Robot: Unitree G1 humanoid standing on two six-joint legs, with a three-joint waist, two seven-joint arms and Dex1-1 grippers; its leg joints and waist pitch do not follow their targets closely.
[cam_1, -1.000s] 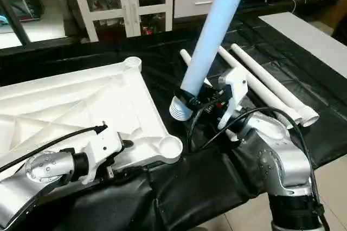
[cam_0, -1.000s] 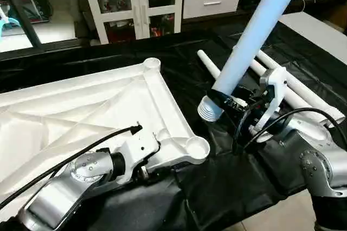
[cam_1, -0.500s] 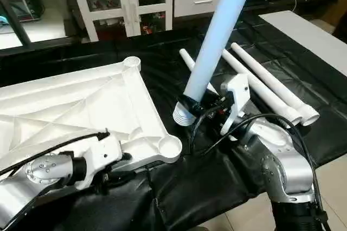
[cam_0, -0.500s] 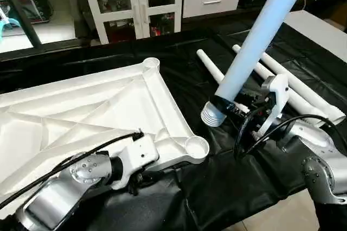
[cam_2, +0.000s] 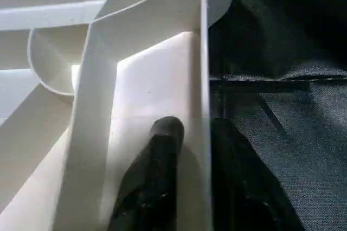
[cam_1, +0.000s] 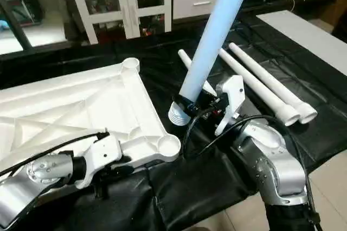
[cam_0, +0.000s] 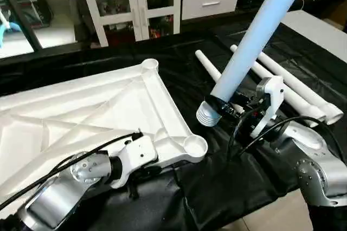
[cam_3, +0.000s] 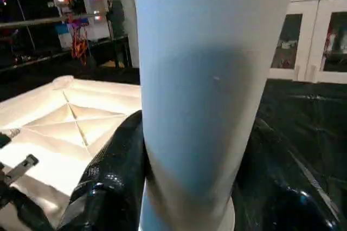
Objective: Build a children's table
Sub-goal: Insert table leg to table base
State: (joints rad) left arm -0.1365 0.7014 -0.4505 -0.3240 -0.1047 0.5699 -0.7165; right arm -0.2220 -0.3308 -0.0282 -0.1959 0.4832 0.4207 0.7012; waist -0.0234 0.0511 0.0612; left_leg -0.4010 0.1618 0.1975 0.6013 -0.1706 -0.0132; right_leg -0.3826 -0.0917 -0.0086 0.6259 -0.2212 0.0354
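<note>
Tool on the left [cam_0: 142,170] is set against the near edge of the table top [cam_0: 92,111], beside the near right corner socket [cam_0: 194,145]. In the left wrist view one black finger [cam_2: 154,171] lies inside the edge channel against a rib; whether the fingers are clamped on the rim cannot be told. The top lies upside down on the left of the black-covered worktop [cam_0: 227,182], its diagonal ribs facing up, with another round socket [cam_0: 149,64] at its far right corner.

Right of it, the right tool [cam_0: 225,106] is closed around a leg [cam_0: 255,36] just above the leg's ribbed plug end [cam_0: 206,114]. The leg is held steeply tilted, its upper part leaning away to the far right, and its plug hangs in the air just right of and beyond the near right socket, apart from it.

For the step in hand, seating this leg, it is judged that the plug should be brought directly over the socket, the leg stood upright so both axes line up, and only then pushed down; entered at a tilt, the plug would likely jam on the rim. The top should be kept pinned so it cannot slide.

Both visible sockets are empty. Three more legs [cam_0: 295,87] lie side by side on the worktop at the far right.
</note>
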